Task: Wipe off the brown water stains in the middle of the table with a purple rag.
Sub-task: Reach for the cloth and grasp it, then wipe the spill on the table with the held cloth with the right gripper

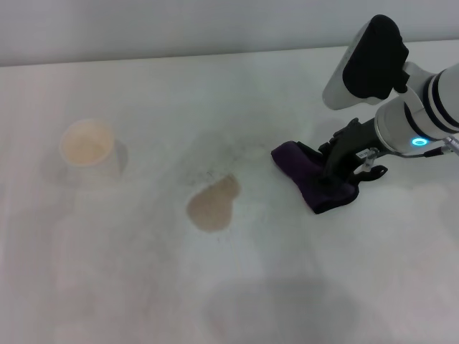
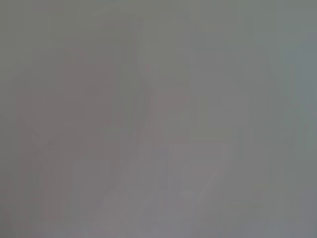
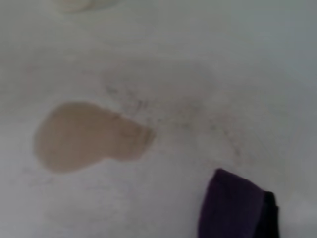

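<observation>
Rag work comes first. The right tool (image 1: 343,166) sits down on the purple rag (image 1: 312,179), but I cannot tell if it is pinched shut. The rag lies on the tabletop (image 1: 287,287), near the brown water stains (image 1: 213,203), to their right. A good move, I think: press flat, then slide left over the whole spot. The left tool is out of sight.

Your right arm (image 1: 423,115) wears glossy white casing, ringed by thin black bands near the wrist, with a small round light glowing cyan on its side. Above it sits a white housing capped in matte black. The right gripper (image 1: 343,172) is black, with angular linkages and fingers.
</observation>
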